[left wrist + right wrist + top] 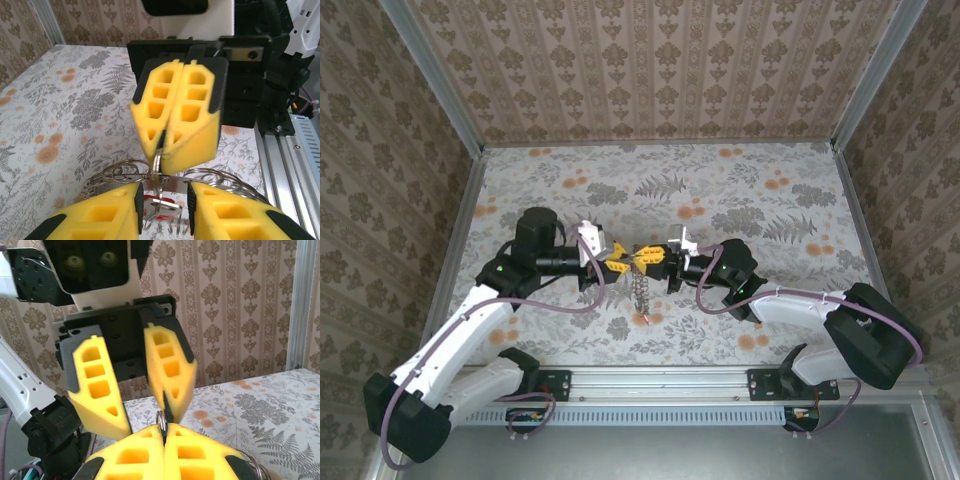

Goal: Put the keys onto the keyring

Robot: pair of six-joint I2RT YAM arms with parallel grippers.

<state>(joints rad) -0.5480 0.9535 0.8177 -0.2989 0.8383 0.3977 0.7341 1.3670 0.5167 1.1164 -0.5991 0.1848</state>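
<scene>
Left side: the left gripper [616,258] is held above the middle of the table [770,200], pointing right. Its jaws stand apart. In the left wrist view a red-headed key [161,209] hangs in the gap between its fingers [115,212], and neither pad visibly presses on it. Status: released, nothing clamped.

Centre: the keyring [641,285] is off the table, suspended between the two grippers. Its chain of grey loops hangs down toward the near edge, with a red spot, likely a key, at its low end. The left wrist view shows several overlapping wire rings [120,172] fanned out just above the left fingers.

Right side: the right gripper [650,256] points left, tip to tip with the left one. Its jaws are clenched on a thin metal loop of the keyring, gripped edge-on.

Assessment: the task is partly done. At least one red key appears to hang from the loop, though whether it is fully threaded cannot be told. The count of keys already on it cannot be read. Judged remaining: securing this key, then any others.
</scene>
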